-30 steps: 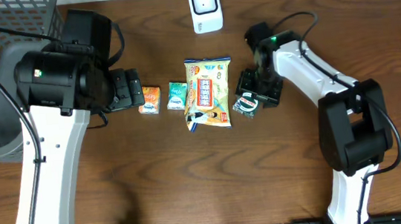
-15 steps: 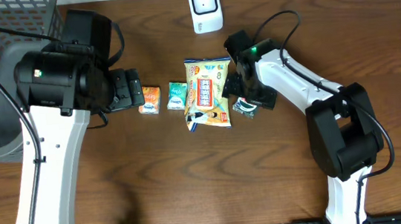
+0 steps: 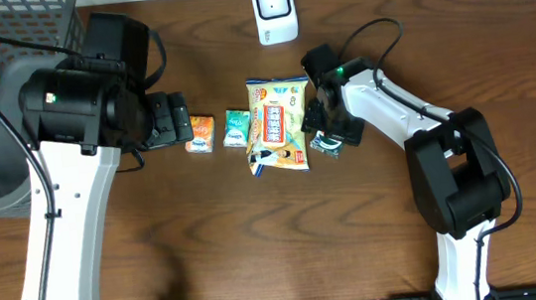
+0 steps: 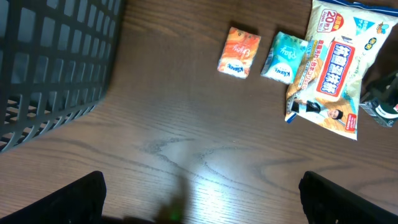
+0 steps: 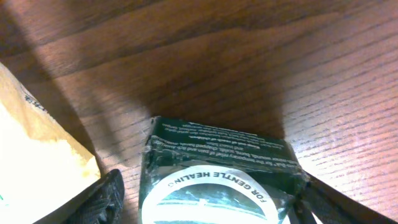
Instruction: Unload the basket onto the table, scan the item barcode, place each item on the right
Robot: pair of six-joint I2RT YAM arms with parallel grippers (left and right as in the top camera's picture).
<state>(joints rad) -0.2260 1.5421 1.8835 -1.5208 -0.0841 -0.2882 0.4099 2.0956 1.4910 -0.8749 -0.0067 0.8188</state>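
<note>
While the right claw (image 3: 329, 126) hangs low over the table (image 3: 259, 251), its 2 fingers stand wide apart, 1 on each side of a green pack (image 5: 217, 177). The pack lies flat on the wood between them and is not lifted. From the right wrist, 1 finger (image 5: 102, 198) is just beside the pack with a thin gap. The other one is at the pack's corner, but if it touches there I cannot tell. So this claw is open around the pack and has no hold of it. On top of the pack there is a round white label with small print.

Just beside this claw, on the side of the finger with the gap, lies a yellow snack bag (image 3: 278, 124). Beyond the claw, near the far edge of the table, stands the white scanner (image 3: 273, 10), well apart from the pack.

The left claw (image 4: 202, 208) is fully open and holds nothing, with only bare wood between its 2 fingertips (image 4: 81, 199). Ahead of it lie an orange pack (image 4: 239, 52) and then a teal pack (image 4: 282, 57), near each other, and after them the snack bag. At the side of this claw is a dark mesh basket (image 4: 50, 62)
</note>
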